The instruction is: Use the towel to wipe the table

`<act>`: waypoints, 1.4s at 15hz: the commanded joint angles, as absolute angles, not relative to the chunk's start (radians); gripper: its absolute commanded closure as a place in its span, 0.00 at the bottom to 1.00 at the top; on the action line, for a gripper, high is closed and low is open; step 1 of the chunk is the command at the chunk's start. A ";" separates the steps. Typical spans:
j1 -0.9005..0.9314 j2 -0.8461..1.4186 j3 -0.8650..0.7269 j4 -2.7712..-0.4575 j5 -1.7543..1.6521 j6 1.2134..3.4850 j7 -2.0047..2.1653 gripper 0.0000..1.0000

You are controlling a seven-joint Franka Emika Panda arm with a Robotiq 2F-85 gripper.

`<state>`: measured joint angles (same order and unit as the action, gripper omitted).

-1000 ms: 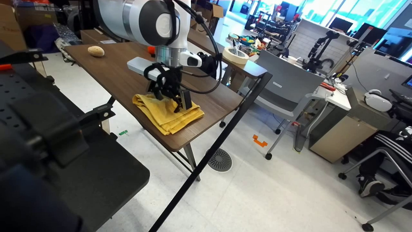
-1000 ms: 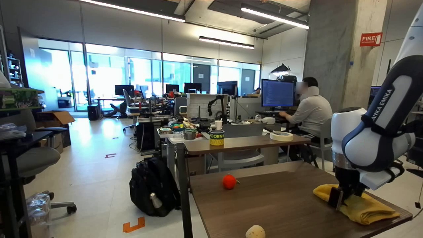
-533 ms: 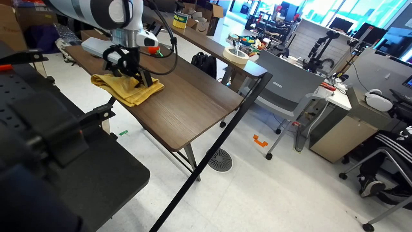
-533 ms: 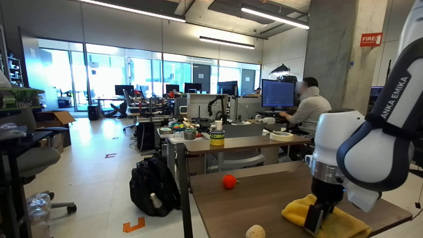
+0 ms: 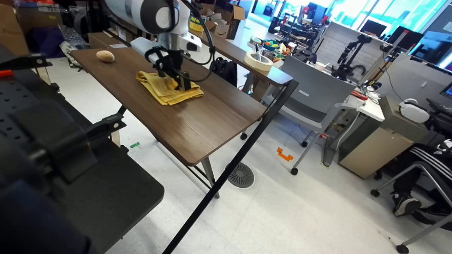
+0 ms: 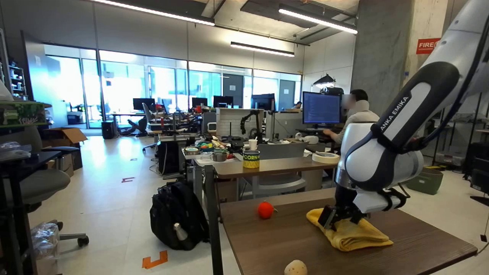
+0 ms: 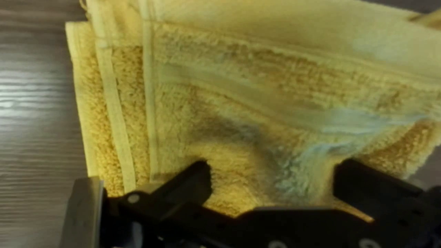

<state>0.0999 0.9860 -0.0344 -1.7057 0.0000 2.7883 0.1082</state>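
Note:
The mustard-yellow towel [image 5: 164, 95] lies folded and flat on the dark brown table [image 5: 201, 130], around the middle of its length. Both exterior views show my gripper [image 5: 173, 80] pointing down onto the towel [image 6: 363, 236], pressed against its upper layer. In the wrist view the gripper [image 7: 272, 168] is open, its two black fingers [image 7: 194, 181] wide apart and their tips sunk into the cloth [image 7: 241, 69]. Some fabric bulges up between them without being pinched. The towel's underside is hidden.
A small red-orange ball [image 6: 265, 210] and a pale tan roundish object [image 5: 105, 56] rest on the same table. Behind it, a narrow raised surface carries a tape roll [image 5: 259, 60] and a corn can [image 6: 251, 159]. A black post [image 5: 229, 169] stands at the table's end.
The open gripper and the towel have slid together away from the table's end, first along the edge nearer the black bench, then across toward the raised surface. The ball and tan object stayed put.

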 commanded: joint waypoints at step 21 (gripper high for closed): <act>0.037 1.236 -0.071 -1.239 0.069 2.567 0.287 0.00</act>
<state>0.0876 1.1547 -0.0292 -1.3482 0.0377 2.5886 0.2581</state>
